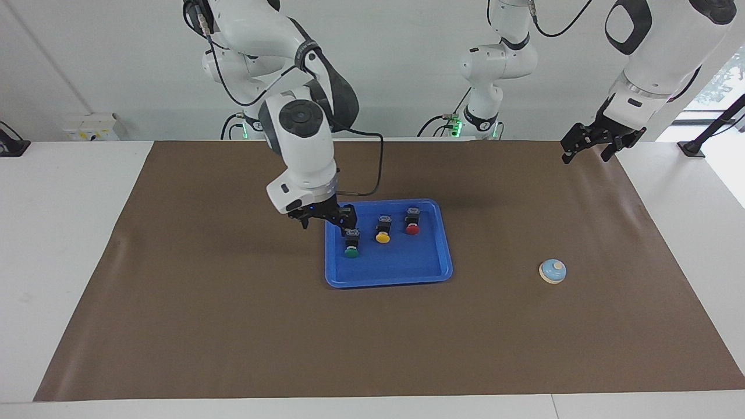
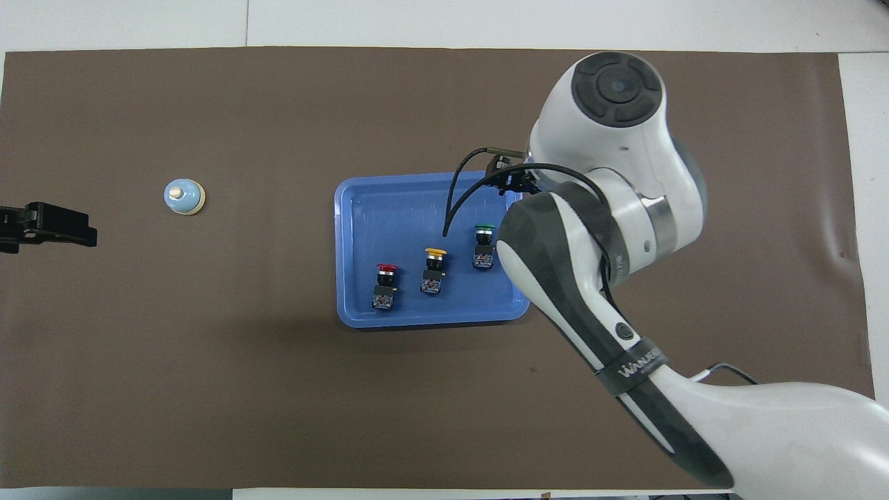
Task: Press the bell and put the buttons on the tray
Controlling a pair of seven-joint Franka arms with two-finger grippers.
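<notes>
My right gripper point(image 1: 323, 218) hangs spread and empty over the rim of the shallow bright blue plastic tray point(image 1: 428, 273), where the red point(image 1: 412, 229), yellow point(image 1: 382, 237) and green point(image 1: 351, 252) black-bodied push-buttons lie. My left gripper point(image 1: 593, 144) waits spread, well apart from the small light-blue dome bell point(image 1: 552, 271). Raised high, I am clear of the green button.

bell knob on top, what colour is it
Cream, on the light-blue dome of the bell; it shows best in the overhead view.
</notes>
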